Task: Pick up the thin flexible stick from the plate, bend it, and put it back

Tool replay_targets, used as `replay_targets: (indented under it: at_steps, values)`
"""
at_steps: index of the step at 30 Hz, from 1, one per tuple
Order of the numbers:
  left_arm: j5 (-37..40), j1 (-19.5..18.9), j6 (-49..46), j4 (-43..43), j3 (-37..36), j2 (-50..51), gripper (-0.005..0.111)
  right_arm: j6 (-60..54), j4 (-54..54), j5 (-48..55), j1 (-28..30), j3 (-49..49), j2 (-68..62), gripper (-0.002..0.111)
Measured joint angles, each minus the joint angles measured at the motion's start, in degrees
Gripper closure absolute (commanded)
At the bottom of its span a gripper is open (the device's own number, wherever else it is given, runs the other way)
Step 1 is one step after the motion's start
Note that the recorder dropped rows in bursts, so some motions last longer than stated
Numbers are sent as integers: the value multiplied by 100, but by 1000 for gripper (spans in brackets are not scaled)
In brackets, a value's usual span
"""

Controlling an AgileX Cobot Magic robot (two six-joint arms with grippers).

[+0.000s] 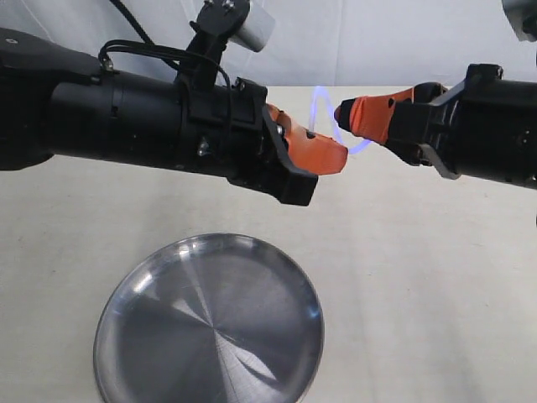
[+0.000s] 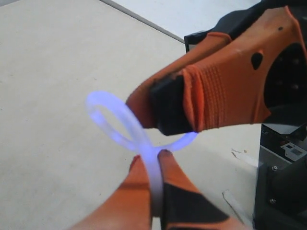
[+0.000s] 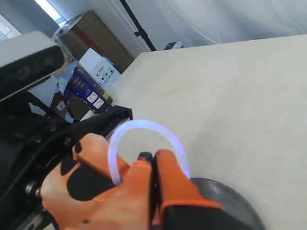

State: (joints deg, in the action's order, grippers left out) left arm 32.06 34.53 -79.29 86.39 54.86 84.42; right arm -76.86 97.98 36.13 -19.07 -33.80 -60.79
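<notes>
Left gripper is pinching 1 end of the thin flexible stick tight. The right gripper has its fingers pressed together and looks to be clamping the other end, so the 2 sets of tips nearly meet. The stick is curled into a bluish loop arching toward 12 o'clock between them, well above the table.

I'd say the bend is basically made. Pushing the tips any closer risks a kink or the stick popping out of a pinch, so hold firm and ease apart slowly.

The plate sits at about 7 o'clock from the tips in the exterior view. It's bare, so there's lots of room to drop onto. Its rim at 6 o'clock runs out of the view, so aim for the middle. There's open tabletop at 3 and 5 o'clock, and the table's far edge is at 12.
</notes>
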Motion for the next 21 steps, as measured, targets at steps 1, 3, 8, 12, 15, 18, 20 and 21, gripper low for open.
replay_targets:
  at_steps: [1,3,8,12,15,18,20,21]
  values:
    - [0,0,0,0,0,0,107,-28,0,0,0,0,0,109]
    - [0,0,0,0,0,11,107,-90,0,8,0,0,0,109]
    - [0,0,0,22,0,135,107,-166,0,25,0,0,0,109]
    - [0,0,-109,145,0,246,107,-166,0,109,0,0,0,109]
    - [0,0,-176,236,0,302,107,-166,0,144,0,0,0,109]
    - [0,0,-229,261,0,330,107,-175,0,144,0,0,0,109]
    - [0,0,-238,261,0,353,107,-175,0,133,0,0,0,109]
    - [0,0,-254,261,0,353,107,-175,0,133,0,0,0,109]
